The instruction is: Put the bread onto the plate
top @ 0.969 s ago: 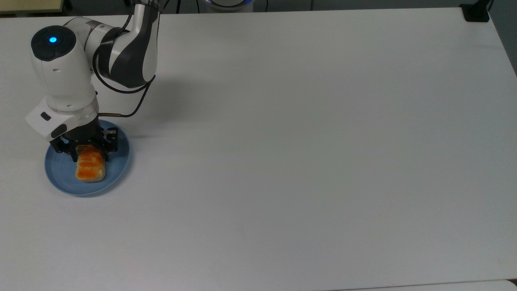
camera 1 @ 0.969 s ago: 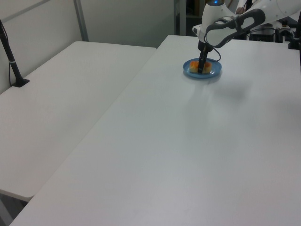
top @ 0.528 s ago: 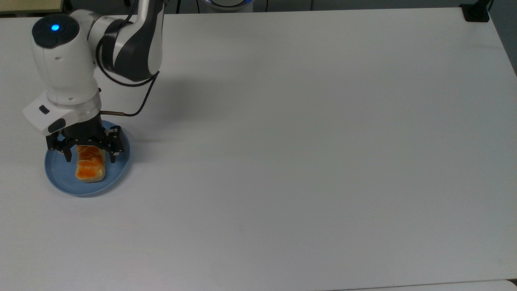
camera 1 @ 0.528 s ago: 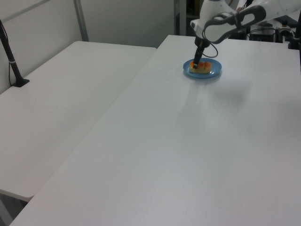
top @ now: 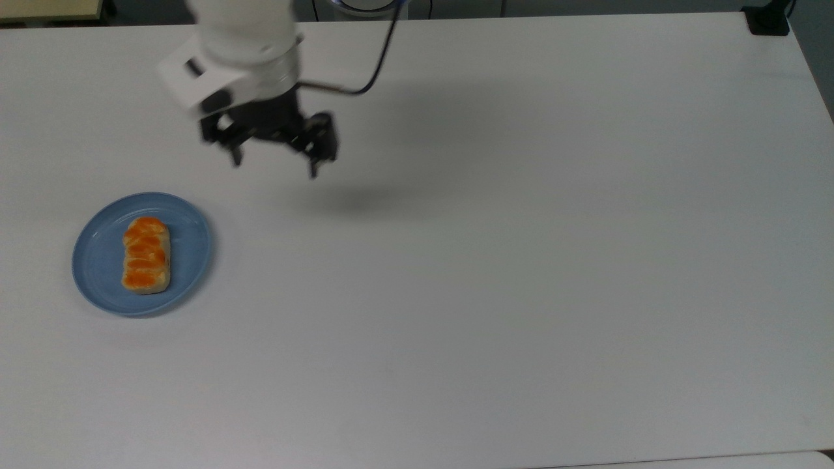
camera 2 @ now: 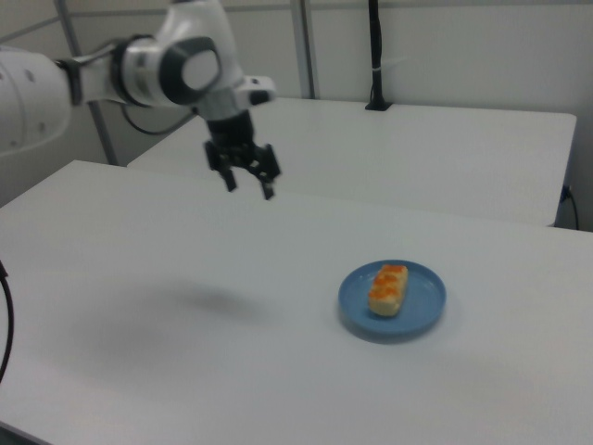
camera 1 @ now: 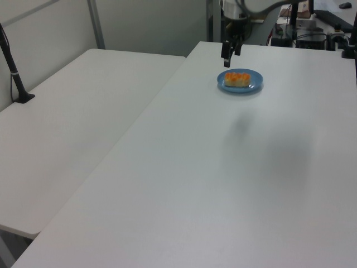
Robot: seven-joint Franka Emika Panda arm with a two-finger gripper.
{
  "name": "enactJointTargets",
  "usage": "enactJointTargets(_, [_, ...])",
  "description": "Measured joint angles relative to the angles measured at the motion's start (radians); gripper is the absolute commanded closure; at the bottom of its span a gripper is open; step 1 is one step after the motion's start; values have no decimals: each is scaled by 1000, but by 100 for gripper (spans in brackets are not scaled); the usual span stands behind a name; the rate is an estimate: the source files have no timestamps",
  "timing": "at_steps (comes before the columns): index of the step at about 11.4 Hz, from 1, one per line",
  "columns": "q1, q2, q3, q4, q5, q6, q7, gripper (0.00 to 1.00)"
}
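- Plate (top: pixel 189 260): round, light blue, raised rim; flat on the white table (top: pixel 521 260), near the top view's left edge at about 9 o'clock.
- Bread (top: pixel 146 255): oblong bun, orange-brown segmented top, pale sides; lying inside the plate, long axis running 12 to 6 in the top view, about in the plate's middle.
- My gripper (top: pixel 273 166): black, two fingers spread wide, holding nothing; raised above the table, well apart from the plate, at about 1 o'clock from it in the top view. My shadow falls on the bare tabletop.
- Second white table (camera 1: pixel 72 128): stands alongside, on the left view's left.
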Motion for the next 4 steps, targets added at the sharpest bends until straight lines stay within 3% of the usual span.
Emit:
enactJointTargets(2, [62, -90, 0, -21, 0, -119, 53, 0])
enactJointTargets(4, [73, -163, 0, -37, 0, -208, 56, 0])
